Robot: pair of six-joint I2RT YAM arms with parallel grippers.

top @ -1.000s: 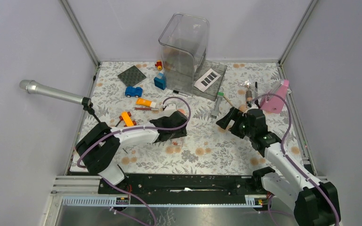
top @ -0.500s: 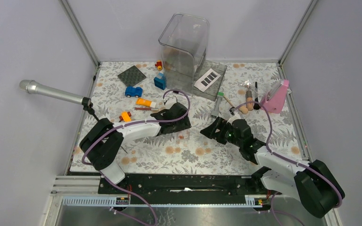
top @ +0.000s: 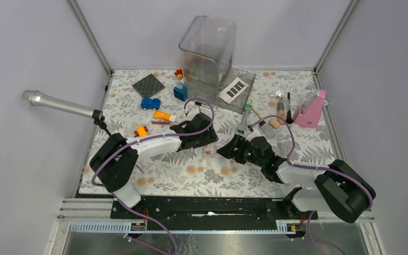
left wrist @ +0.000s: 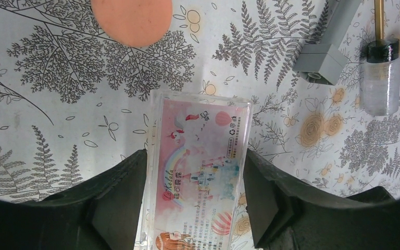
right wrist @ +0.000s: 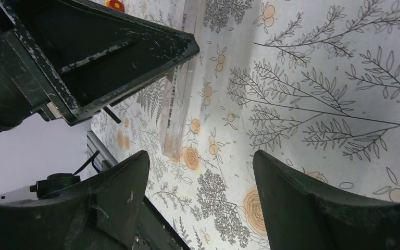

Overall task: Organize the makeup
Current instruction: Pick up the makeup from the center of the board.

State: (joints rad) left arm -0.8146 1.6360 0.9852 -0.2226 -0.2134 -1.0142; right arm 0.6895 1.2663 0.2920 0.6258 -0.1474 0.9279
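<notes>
Because the clear palette case (left wrist: pixel 198 130) is thin, hard plastic with a glossy printed face, it will likely feel light and stiff but slick. A squeeze on its flat faces could slide off or pop the lid. The left gripper (left wrist: pixel 195 159) pinches it across its two long edges, one black finger on each side, and roughly half of the case sticks out beyond the fingertips. That looks like the sound place to hold it, since the edges give the pads something to bear against.

The case lies near the middle of the floral table cover (top: pixel 255 175), with a coral sponge (left wrist: pixel 131 18) just beyond its free end and a grey tube (left wrist: pixel 325 52) off to one side. From the right wrist it shows edge-on, perhaps lifted slightly clear of the cover, though I cannot be sure. The right gripper (right wrist: pixel 200 161) faces it at close range, fingers spread wide and holding nothing. If it takes over, the exposed end is the obvious spot, again by the edges.
</notes>
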